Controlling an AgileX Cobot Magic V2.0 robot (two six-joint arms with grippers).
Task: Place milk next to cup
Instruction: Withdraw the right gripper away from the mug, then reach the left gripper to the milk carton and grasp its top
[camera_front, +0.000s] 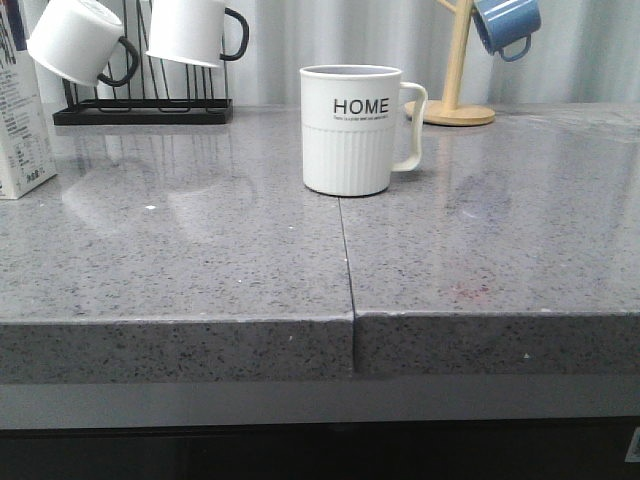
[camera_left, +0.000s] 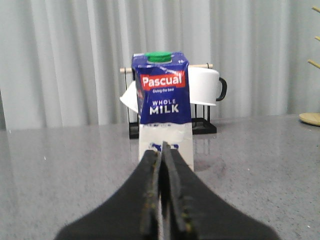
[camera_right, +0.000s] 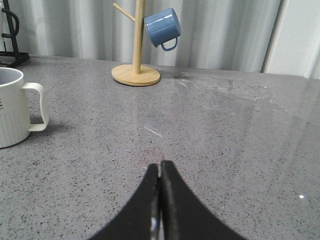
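The milk (camera_left: 163, 107), a white carton with a dark blue top and a green cap, stands upright straight beyond my left gripper (camera_left: 161, 150), which is shut with nothing between its fingers and some way short of it. In the front view only an edge of the milk (camera_front: 22, 130) shows at the far left. The cup (camera_front: 352, 130), a white ribbed mug lettered "HOME", stands mid-table, its handle to the right. My right gripper (camera_right: 160, 167) is shut and empty over bare counter, with the cup (camera_right: 12, 107) off to one side. Neither gripper shows in the front view.
A black wire rack (camera_front: 140, 105) with two white black-handled mugs (camera_front: 195, 30) stands at the back left, behind the carton. A wooden mug tree (camera_front: 458, 105) holds a blue mug (camera_front: 507, 25) at the back right. A seam (camera_front: 346, 260) splits the grey speckled counter.
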